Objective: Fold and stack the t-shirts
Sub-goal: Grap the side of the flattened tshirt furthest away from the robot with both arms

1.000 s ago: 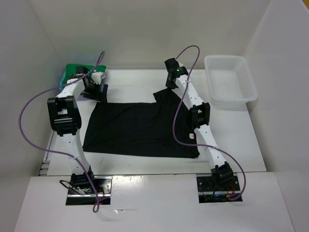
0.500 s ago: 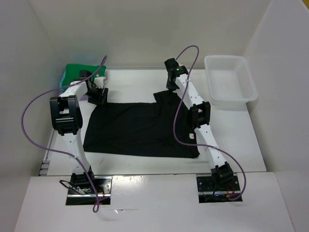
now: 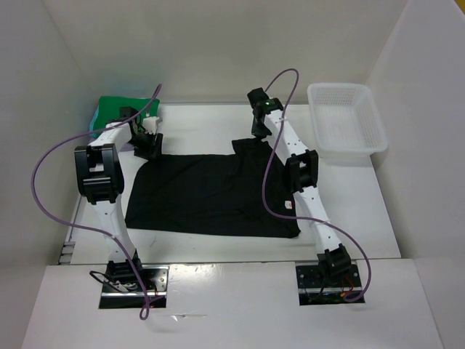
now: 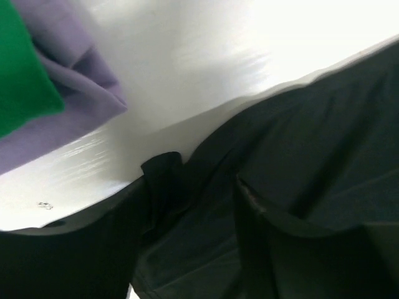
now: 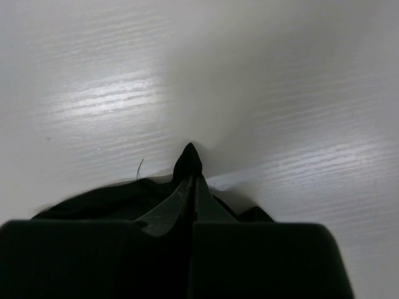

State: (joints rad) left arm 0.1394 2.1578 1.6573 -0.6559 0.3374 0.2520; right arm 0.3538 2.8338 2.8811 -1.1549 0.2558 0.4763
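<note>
Black t-shirt [image 3: 211, 193] lies spread flat mid-table, long axis left–right, w/ a small flap lifted at its far right corner. Other shirts are stacked at the far left corner of the table [image 3: 203, 120]. Green t-shirt [image 3: 112, 107] is on top, and the left wrist view shows the lavender t-shirt [image 4: 68, 112] under it. A sliver of turquoise may show at the stack's left edge, too small to be sure. White bin [image 3: 345, 120] far right, well apart from the cloth.

Left gripper [image 3: 149, 147] is at the shirt's far left corner, nose down. Wrist view: fingers [image 4: 161, 177] apart w/ the black cloth edge lying btwn them, not seen clamped. Right gripper [image 3: 256, 131] is at the far right corner, jaws together w/ a thin pinch of black cloth caught btwn the tips.

Key relation: both grippers sit on the far edge, one per corner, so the edge btwn them runs parallel to the long axis. Rest of the shirt lies toward the near side from both sets of fingers. Each arm is nearer its own corner, so no crossing needed.

Judgement:
- Step looks like securing the far edge w/ both grippers for a lengthwise fold, far edge brought over to near edge.
- Left side must bite before any lift, or the cloth prob. drags skewed from the right corner alone.
- Stack is just beside the left gripper, so the lavender shirt could snag on the way up.
</note>
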